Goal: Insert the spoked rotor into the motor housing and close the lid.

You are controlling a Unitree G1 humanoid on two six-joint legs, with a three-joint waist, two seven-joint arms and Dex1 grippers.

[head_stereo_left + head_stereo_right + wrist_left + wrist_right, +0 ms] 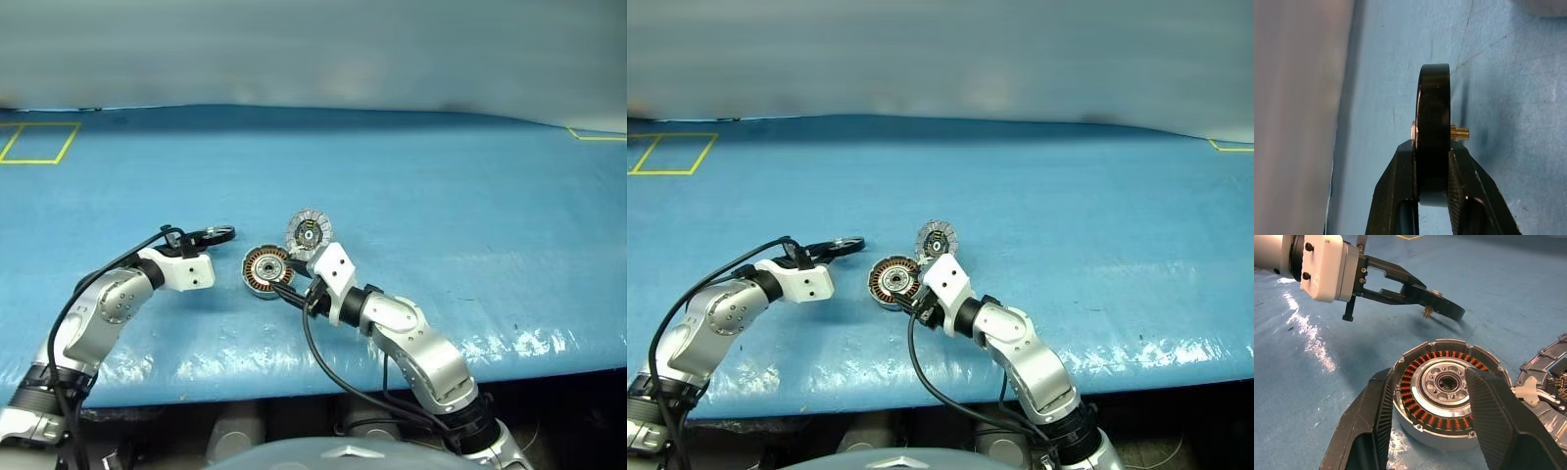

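Two black-fingered claws work over a blue plastic-covered desk point(441, 196). From the head views, the left claw point(211, 236) holds the small black ring-shaped spoked rotor point(217, 234) off the desk surface, just left of the round grey metal motor housing point(266, 269), close to it but apart. The left wrist view adds what the head views cannot give: the rotor point(1433, 132) is seen edge-on, pinched by its rim between the two fingers point(1400, 186), with a small brass toothed pin point(1460, 132) sticking out of one face and a silver stub out of the other. The right wrist view looks straight into the housing point(1447, 387), showing a ring of copper-brown windings around a silver centre with a dark bore, and no rotor inside. The right claw point(1442, 411) stands half wide, one finger point(1376, 416) on each side of the housing; whether they press its wall I cannot tell. The round grey segmented metal lid point(308, 232) stands tilted up behind the housing, swung open, its ribbed inner face showing.
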